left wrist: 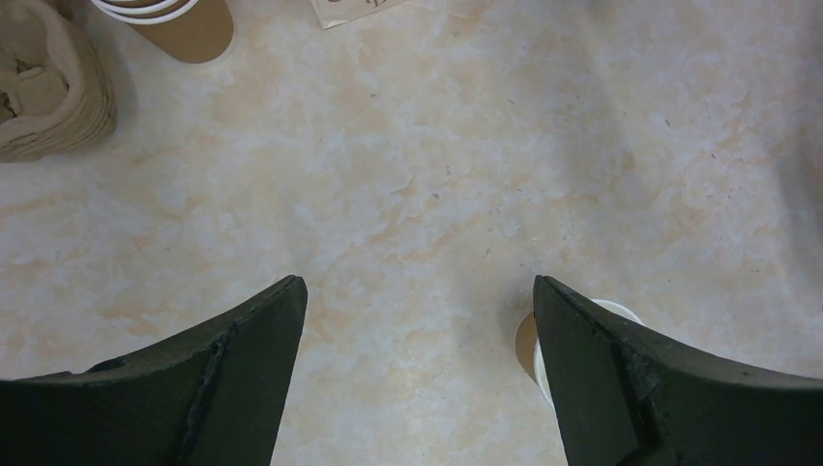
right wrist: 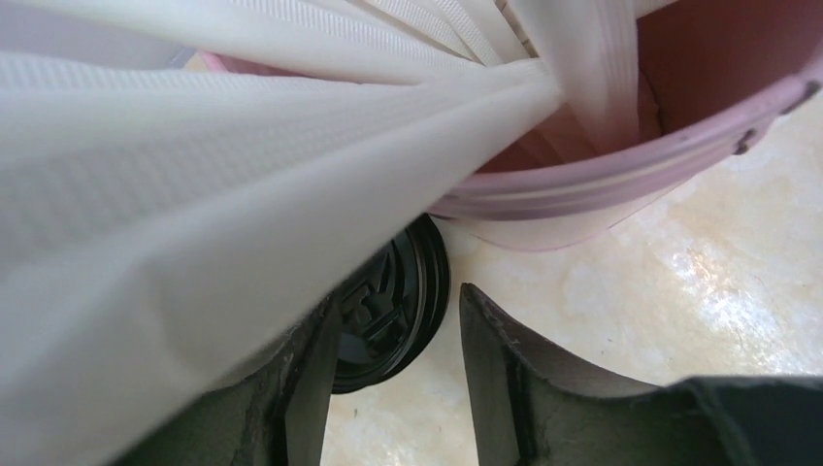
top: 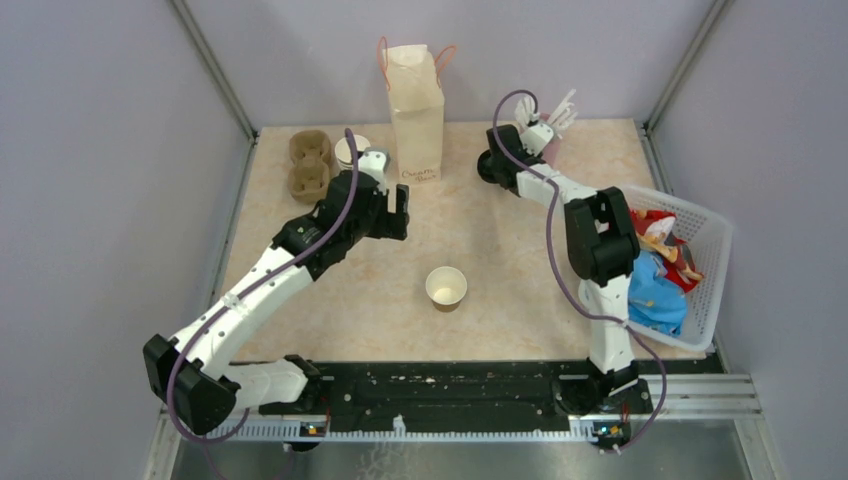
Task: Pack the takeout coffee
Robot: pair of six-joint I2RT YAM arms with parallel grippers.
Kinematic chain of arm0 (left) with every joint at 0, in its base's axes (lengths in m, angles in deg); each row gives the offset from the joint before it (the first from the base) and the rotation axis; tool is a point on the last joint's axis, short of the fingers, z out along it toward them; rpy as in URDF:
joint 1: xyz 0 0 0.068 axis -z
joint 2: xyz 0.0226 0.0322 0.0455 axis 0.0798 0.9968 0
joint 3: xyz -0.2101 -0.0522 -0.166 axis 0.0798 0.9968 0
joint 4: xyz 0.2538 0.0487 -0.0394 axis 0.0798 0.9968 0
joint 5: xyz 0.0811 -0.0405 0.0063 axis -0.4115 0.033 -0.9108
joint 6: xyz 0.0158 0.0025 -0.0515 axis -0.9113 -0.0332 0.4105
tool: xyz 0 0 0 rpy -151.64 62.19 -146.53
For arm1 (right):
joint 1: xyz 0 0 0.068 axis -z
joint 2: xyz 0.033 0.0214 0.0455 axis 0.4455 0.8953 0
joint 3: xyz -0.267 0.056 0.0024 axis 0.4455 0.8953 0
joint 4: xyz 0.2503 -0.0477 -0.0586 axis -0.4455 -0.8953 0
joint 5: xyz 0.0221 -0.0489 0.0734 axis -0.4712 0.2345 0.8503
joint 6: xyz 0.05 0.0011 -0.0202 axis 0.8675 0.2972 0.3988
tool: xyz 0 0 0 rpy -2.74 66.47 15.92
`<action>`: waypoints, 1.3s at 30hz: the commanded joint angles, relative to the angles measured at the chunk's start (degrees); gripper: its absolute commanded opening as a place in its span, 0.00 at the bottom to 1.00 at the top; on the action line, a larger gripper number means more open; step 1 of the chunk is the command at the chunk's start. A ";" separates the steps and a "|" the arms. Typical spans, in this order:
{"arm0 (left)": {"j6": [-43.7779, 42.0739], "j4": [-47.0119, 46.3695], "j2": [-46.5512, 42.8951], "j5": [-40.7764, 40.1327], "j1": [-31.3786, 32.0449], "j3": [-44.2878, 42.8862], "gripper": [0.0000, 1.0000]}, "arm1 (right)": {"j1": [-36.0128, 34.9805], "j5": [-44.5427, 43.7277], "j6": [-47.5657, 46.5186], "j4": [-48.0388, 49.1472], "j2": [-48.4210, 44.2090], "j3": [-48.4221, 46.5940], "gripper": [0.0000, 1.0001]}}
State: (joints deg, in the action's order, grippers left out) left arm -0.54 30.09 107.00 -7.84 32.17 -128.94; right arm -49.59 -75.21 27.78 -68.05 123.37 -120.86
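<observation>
No cup with a black lid on it shows in any view. A single lidless brown paper cup (top: 446,288) stands upright mid-table; its rim peeks out behind my left gripper's right finger in the left wrist view (left wrist: 527,345). My left gripper (top: 396,212) (left wrist: 417,291) is open and empty, hovering left of and beyond that cup. A stack of loose black lids (top: 490,166) (right wrist: 398,296) lies at the back right. My right gripper (top: 533,133) (right wrist: 400,313) is closing, low over the table, with the lid stack's edge between its fingers.
A white paper bag (top: 415,105) stands at the back centre. Brown cup carriers (top: 309,165) and stacked lidless cups (top: 351,150) (left wrist: 184,24) sit back left. A pink holder (right wrist: 621,180) of white utensils is by my right gripper. A white basket (top: 705,240) of packets is at the right.
</observation>
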 commanded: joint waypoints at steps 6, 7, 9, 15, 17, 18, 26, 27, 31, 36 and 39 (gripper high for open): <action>-1.84 -0.72 -1.22 2.67 -2.54 0.42 0.93 | -0.46 -3.14 1.86 -1.94 1.71 -3.26 0.38; -1.86 -0.70 -1.30 2.78 -2.81 0.36 0.93 | -0.42 -3.26 1.83 -1.97 1.84 -3.28 0.37; -1.86 -0.77 -1.49 2.97 -3.15 0.40 0.93 | -0.42 -3.32 1.75 -1.87 2.12 -3.40 0.34; -1.99 -0.53 -1.66 3.19 -3.54 0.56 0.93 | -0.36 -3.17 1.49 -2.21 3.14 -4.38 0.28; -2.10 -0.57 -1.54 3.30 -3.76 0.47 0.93 | -0.45 -3.34 1.39 -2.32 3.25 -4.65 0.25; -2.19 -0.62 -1.39 3.32 -3.85 0.39 0.93 | -0.42 -3.38 1.16 -2.32 3.20 -4.80 0.24; -2.76 -0.79 -0.54 4.18 -4.39 -0.42 0.93 | -0.37 -2.77 0.31 -3.01 3.12 -6.11 0.24; -2.74 -0.77 -0.64 4.28 -4.46 -0.29 0.93 | -0.41 -2.77 0.27 -3.14 3.06 -6.17 0.24; -2.63 -0.58 -1.22 4.52 -4.70 -0.01 0.93 | -0.42 -3.09 0.83 -3.97 3.20 -5.94 0.18; -2.58 -0.26 -1.82 4.48 -4.91 0.20 0.93 | -0.40 -2.47 1.70 -4.65 3.50 -5.98 0.16; -2.57 -0.19 -2.18 4.34 -4.99 0.47 0.93 | -0.39 -2.45 1.74 -4.70 3.76 -6.13 0.17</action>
State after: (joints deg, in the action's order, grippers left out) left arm -2.17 30.11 106.93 -3.80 27.58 -128.63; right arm -49.59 -77.07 28.94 -72.46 126.02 -124.35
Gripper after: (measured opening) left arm 0.933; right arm 0.170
